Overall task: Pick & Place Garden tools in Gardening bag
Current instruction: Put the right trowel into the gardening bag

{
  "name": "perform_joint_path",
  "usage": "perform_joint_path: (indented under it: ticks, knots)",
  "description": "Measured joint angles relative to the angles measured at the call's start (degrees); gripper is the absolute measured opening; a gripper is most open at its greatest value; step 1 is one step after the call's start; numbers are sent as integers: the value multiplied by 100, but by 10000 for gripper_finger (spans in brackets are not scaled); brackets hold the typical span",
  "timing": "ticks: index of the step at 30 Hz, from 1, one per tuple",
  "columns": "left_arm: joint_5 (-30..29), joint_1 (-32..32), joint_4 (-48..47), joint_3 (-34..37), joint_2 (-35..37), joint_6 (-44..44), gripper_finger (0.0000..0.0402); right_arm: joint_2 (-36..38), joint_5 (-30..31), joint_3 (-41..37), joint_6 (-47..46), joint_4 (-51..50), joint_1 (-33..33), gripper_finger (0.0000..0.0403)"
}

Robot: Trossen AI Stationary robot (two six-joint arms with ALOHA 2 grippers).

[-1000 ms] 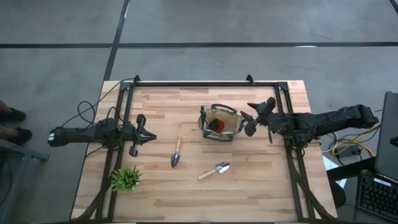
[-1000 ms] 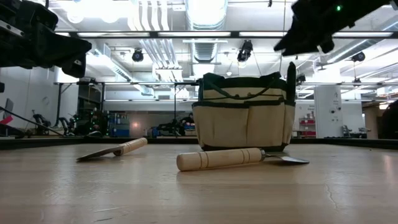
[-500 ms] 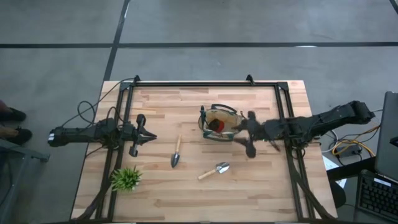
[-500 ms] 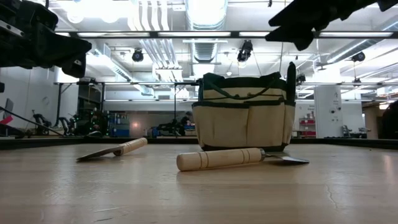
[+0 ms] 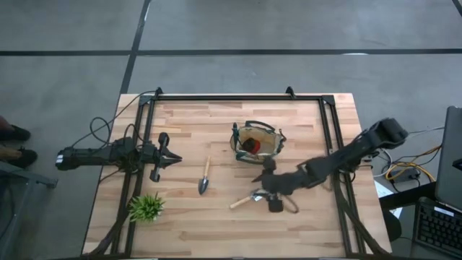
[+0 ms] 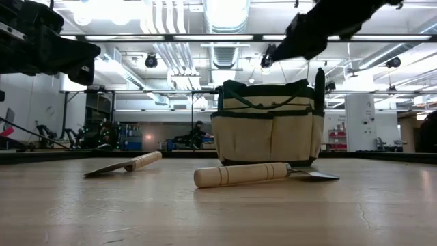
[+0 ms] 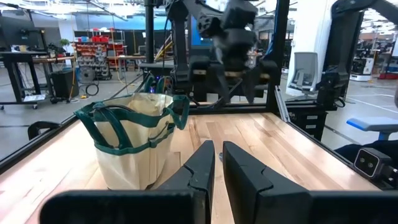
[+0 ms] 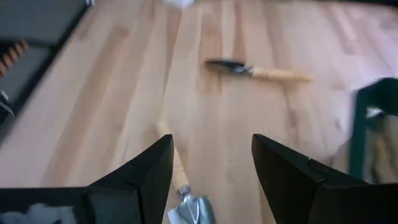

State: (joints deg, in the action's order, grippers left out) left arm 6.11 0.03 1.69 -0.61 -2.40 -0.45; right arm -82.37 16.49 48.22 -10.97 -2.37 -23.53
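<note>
The tan gardening bag (image 5: 257,143) with green handles stands upright on the table's far middle, with a red item (image 5: 250,145) inside it. It also shows in the low view (image 6: 270,133), where a dark handle (image 6: 319,82) sticks up at its side. One wooden-handled trowel (image 5: 247,198) lies flat in front of the bag. A second, narrower trowel (image 5: 205,177) lies to its left. My right gripper (image 5: 266,192) is open and hangs well above the first trowel (image 8: 181,186), whose blade end shows between the fingers. My left gripper (image 5: 172,160) is shut and empty at the table's left.
A small green plant (image 5: 146,207) stands near the table's front left corner. A black frame (image 5: 238,97) runs along the table's far edge and down both sides. Bare wood lies along the near edge.
My right gripper has swung from beside the bag's right side toward the table's near edge and left, and now hangs over the trowel in front of the bag. It has turned as it went. The bag and both trowels have stayed in place.
</note>
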Motion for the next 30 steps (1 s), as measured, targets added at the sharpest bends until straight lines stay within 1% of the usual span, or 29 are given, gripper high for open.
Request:
perform_joint_path:
  ticks: [5,13,15,18,25,30]
  knots:
    - [0,0,0,-1,-1,0,37,-923,-2,885,77,-909,-13,209]
    - [0,0,0,0,0,0,37,-2196,-73,2078,444,-1655,-37,210]
    - [0,0,0,-1,-1,0,37,-2478,-211,2344,540,-1780,-33,210]
    - [0,0,-2,-1,1,0,37,-2877,-429,2730,681,-2004,-38,210]
    - [0,-2,-1,0,-3,0,37,-3688,-498,3559,986,-2575,-46,210]
    - [0,-2,0,0,-8,0,37,-4148,-504,4006,1099,-2950,-45,208]
